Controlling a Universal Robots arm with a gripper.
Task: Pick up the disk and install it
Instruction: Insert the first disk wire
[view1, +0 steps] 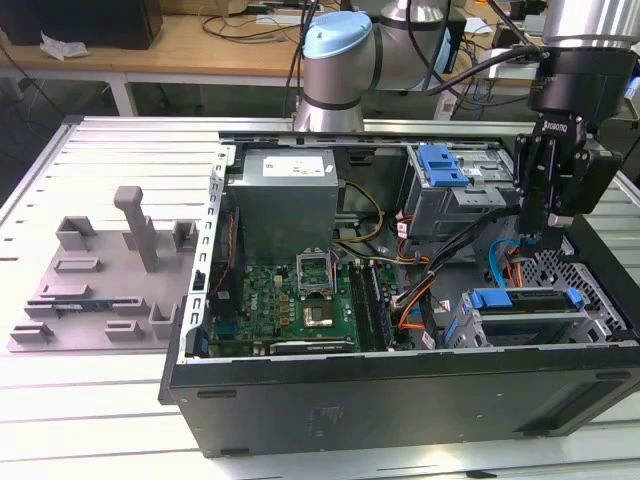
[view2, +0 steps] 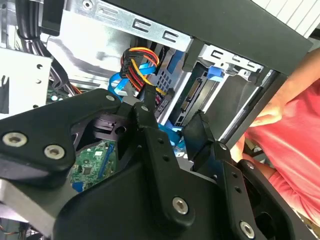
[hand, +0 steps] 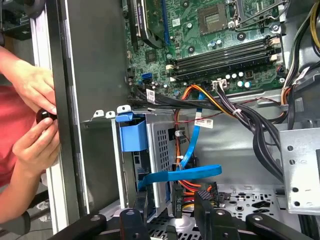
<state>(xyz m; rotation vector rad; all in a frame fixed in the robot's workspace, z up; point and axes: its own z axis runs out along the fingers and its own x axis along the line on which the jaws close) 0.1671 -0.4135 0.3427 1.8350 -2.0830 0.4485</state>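
**Exterior view.** An open computer case (view1: 400, 400) lies on its side on a slatted metal table (view1: 100, 420). The robot arm's black claw (view1: 535, 232) hangs over the corner of the case at the exterior view's right. Just below the claw, and apart from it, the disk (view1: 525, 299) sits in a metal drive cage (view1: 460, 325) with its blue frame uppermost. Deeper in the case are a green circuit board (view1: 300, 300) and a grey power box (view1: 285, 195). A grey tray (view1: 90, 290) lies on the table at the exterior view's left.

**Second wrist view.** The claw (view2: 170, 114) is seen close up. Its two fingers are spread wide and hold nothing. Beyond them the disk (view2: 194, 96) sits inside the cage, and a bundle of red, yellow and black wires (view2: 140, 62) hangs near it. A person's hand (view2: 272, 110), in a pink sleeve (view2: 300, 155), rests at the outer edge of the case.

**First wrist view.** The claw (hand: 167, 205) is spread and empty here too. The disk (hand: 132, 135) shows its blue frame in the cage. A flat blue cable (hand: 185, 172) runs between the cage and the claw. Outside the case wall, the person's two hands (hand: 35, 145) pinch a small black object (hand: 45, 116).
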